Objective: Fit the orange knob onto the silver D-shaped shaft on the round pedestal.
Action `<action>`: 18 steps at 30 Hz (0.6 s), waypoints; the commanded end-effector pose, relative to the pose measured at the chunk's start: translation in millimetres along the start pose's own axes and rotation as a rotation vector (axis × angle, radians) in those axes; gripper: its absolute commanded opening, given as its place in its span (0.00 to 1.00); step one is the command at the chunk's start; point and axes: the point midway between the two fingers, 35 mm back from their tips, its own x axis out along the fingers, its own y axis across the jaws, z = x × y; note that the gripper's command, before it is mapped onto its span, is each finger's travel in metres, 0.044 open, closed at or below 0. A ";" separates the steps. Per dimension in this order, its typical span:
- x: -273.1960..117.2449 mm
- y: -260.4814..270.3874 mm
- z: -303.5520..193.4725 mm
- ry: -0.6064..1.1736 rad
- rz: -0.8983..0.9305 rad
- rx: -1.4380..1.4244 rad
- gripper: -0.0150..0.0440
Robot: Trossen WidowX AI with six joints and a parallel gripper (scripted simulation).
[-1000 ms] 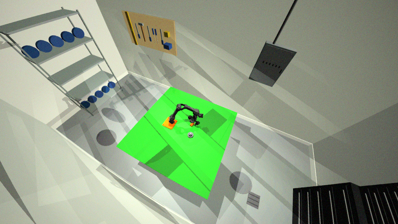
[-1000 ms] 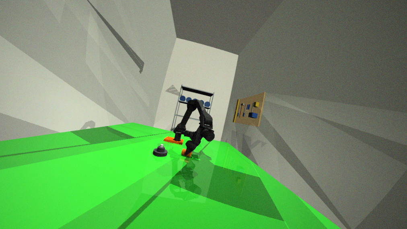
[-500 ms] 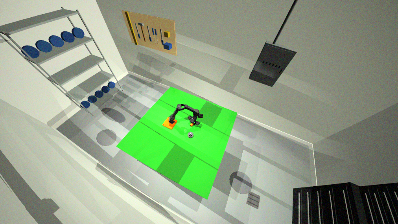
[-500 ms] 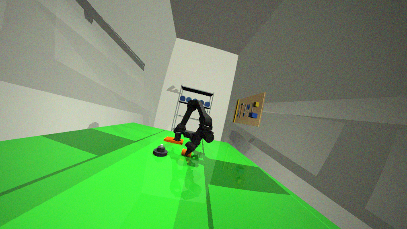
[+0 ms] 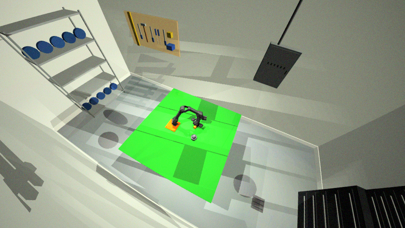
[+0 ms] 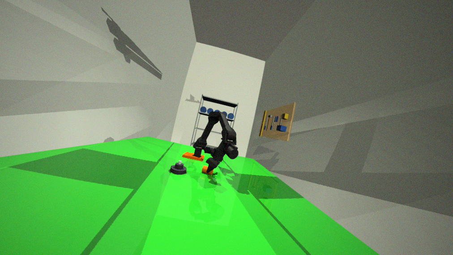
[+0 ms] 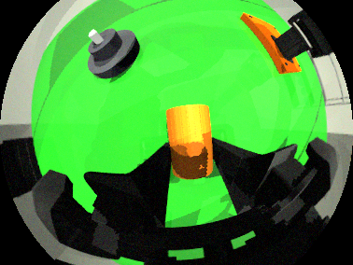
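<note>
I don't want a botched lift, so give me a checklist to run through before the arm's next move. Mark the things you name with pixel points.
1. Knob (image 5: 195, 127) (image 6: 205, 169) (image 7: 189, 123) between both fingers of the tool (image 5: 196, 125) (image 6: 208, 171) (image 7: 189, 144): ok.
2. Grip firm enough to lift: cannot tell; both fingers appear to touch the knob.
3. Knob upright for fitting: not ok, it is on its side.
4. Flat side of the hole lined up with the shaft (image 5: 194, 135) (image 6: 179, 162) (image 7: 95, 36): cannot tell, hole out of sight.
5. Shaft uncovered: ok.
6. Pedestal (image 5: 193, 139) (image 6: 178, 170) (image 7: 114, 65) standing upright: ok.
</note>
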 end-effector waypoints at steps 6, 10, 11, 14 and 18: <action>-0.2 -0.2 2.0 0.028 -0.001 0.002 0.56; -2.2 0.1 6.1 0.099 -0.001 0.001 0.56; -2.7 0.2 7.5 0.122 0.000 0.001 0.56; -3.9 0.3 11.0 0.179 0.001 0.001 0.56; -4.9 0.4 15.3 0.247 0.001 0.001 0.56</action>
